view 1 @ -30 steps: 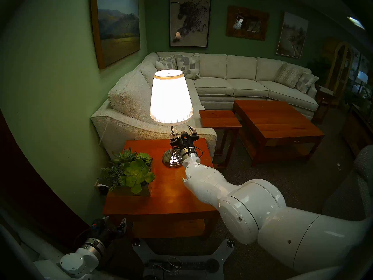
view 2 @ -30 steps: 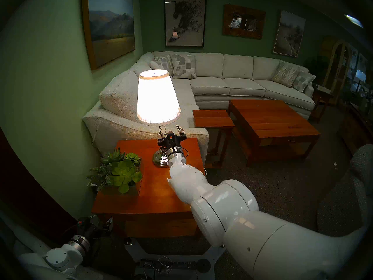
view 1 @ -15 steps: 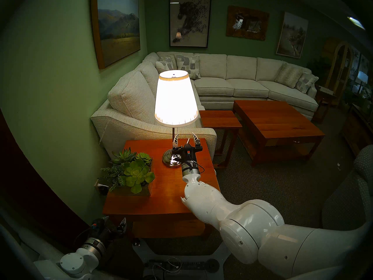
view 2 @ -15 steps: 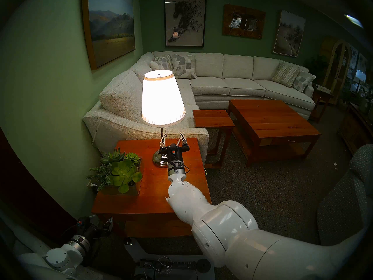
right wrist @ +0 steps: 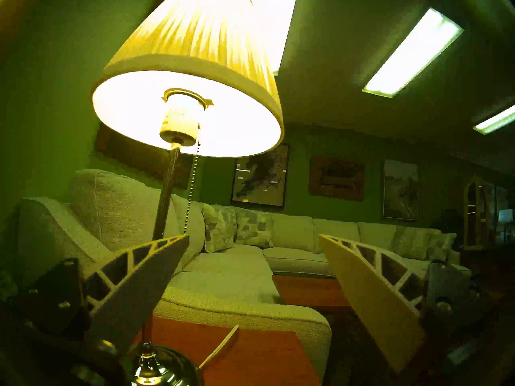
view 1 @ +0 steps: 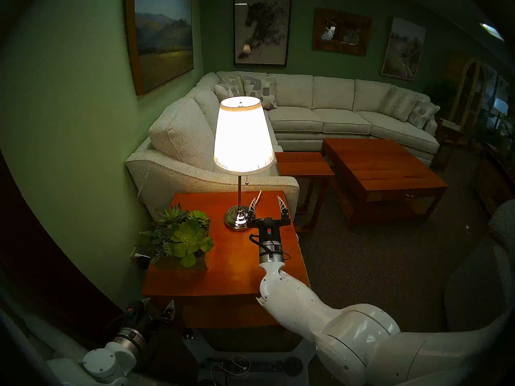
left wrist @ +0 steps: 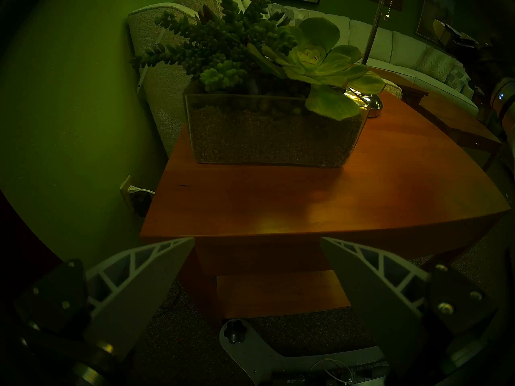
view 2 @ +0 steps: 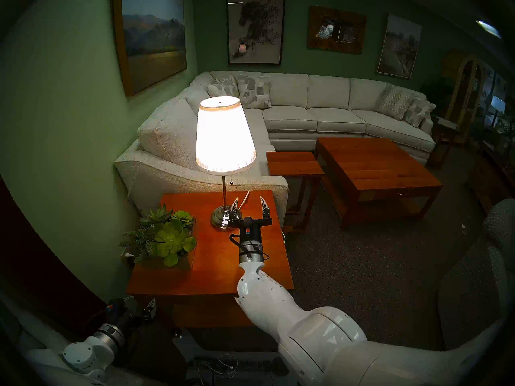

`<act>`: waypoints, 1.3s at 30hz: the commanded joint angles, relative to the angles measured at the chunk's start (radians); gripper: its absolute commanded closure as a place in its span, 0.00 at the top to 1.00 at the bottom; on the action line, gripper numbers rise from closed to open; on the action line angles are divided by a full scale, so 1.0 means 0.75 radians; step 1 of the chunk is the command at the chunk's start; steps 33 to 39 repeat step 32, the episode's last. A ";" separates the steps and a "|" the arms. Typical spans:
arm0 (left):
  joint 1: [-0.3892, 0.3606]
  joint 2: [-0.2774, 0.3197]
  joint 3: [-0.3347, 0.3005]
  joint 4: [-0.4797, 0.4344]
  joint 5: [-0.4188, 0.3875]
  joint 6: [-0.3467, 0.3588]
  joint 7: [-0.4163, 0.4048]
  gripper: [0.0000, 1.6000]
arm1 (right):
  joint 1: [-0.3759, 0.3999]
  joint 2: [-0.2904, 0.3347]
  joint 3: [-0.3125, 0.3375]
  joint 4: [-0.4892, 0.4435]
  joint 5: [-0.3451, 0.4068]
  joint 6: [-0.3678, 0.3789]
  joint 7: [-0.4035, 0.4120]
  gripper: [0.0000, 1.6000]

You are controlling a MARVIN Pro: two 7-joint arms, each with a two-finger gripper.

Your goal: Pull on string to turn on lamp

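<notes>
The string [view 1: 247, 180] hangs free above the right end effector [view 1: 268, 201]; fingers spread, empty.

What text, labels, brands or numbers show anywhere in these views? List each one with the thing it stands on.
No readable text in any view.
The lamp: no label or brand shows on its shade, pole or base.
The right gripper: small red and blue marks on its body, too small to read as text.
The framed pictures on the wall: images only, no legible words.
The glass planter: no label shows.
</notes>
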 commanded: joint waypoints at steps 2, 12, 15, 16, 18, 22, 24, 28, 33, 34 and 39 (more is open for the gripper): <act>-0.003 0.002 -0.013 -0.021 -0.001 -0.015 0.001 1.00 | -0.081 0.098 -0.040 -0.184 -0.105 -0.014 -0.130 1.00; -0.002 0.003 -0.014 -0.022 -0.001 -0.017 0.001 1.00 | -0.198 0.181 -0.036 -0.331 -0.161 -0.014 -0.148 1.00; -0.001 0.003 -0.014 -0.022 -0.001 -0.018 0.001 1.00 | -0.223 0.202 -0.035 -0.380 -0.178 -0.014 -0.147 1.00; 0.000 0.003 -0.015 -0.023 -0.001 -0.018 0.001 1.00 | -0.268 0.230 -0.031 -0.477 -0.182 -0.014 -0.144 1.00; 0.000 0.003 -0.015 -0.023 -0.001 -0.018 0.002 1.00 | -0.258 0.215 -0.022 -0.454 -0.170 -0.014 -0.157 1.00; 0.001 0.003 -0.015 -0.024 -0.001 -0.019 0.002 1.00 | -0.280 0.223 -0.009 -0.486 -0.184 -0.014 -0.152 1.00; 0.001 0.004 -0.016 -0.024 -0.001 -0.020 0.002 1.00 | -0.298 0.232 -0.003 -0.519 -0.191 -0.014 -0.154 1.00; 0.003 0.004 -0.017 -0.025 -0.002 -0.021 0.002 1.00 | -0.340 0.252 0.011 -0.596 -0.200 -0.014 -0.148 1.00; 0.004 0.004 -0.017 -0.026 -0.002 -0.022 0.002 1.00 | -0.355 0.256 0.020 -0.617 -0.209 -0.014 -0.146 1.00; 0.004 0.004 -0.017 -0.026 -0.002 -0.022 0.002 1.00 | -0.355 0.256 0.020 -0.617 -0.209 -0.014 -0.146 1.00; 0.004 0.004 -0.017 -0.026 -0.002 -0.022 0.002 1.00 | -0.355 0.256 0.020 -0.617 -0.209 -0.014 -0.146 1.00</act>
